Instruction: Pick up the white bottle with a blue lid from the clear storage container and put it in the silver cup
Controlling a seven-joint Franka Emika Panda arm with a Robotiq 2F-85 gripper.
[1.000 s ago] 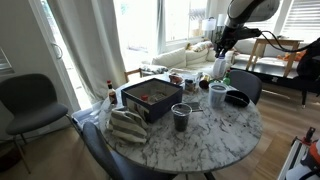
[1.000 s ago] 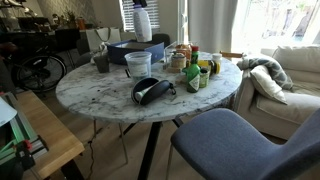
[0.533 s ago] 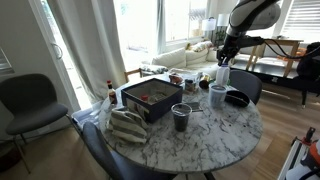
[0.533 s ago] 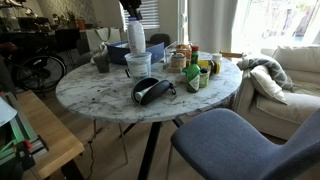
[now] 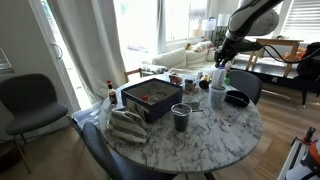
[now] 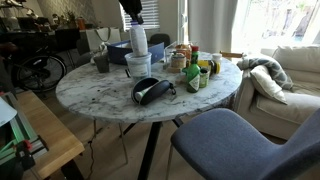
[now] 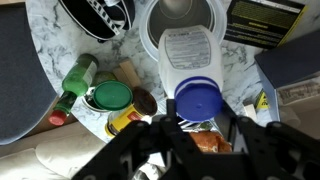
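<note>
My gripper (image 7: 198, 119) is shut on the white bottle with a blue lid (image 7: 190, 58), gripping near the lid end. The bottle hangs just above the mouth of the clear storage container. In both exterior views the bottle (image 5: 219, 78) (image 6: 139, 40) is upright right over the container (image 5: 218, 96) (image 6: 139, 65), its base at about rim height. The clear storage container (image 5: 150, 98) (image 6: 118, 50) stands on the round marble table beside the cup.
The silver cup (image 5: 181, 117) and a striped cloth bundle (image 5: 127, 125) sit near a dark blue box. An open black case lies by the clear storage container. Green bottles and jars (image 6: 195, 70) cluster close by. Chairs ring the table (image 6: 100, 95).
My gripper has come down with the bottle, a little closer to the clear storage container. Over the last half second it barely moved.
</note>
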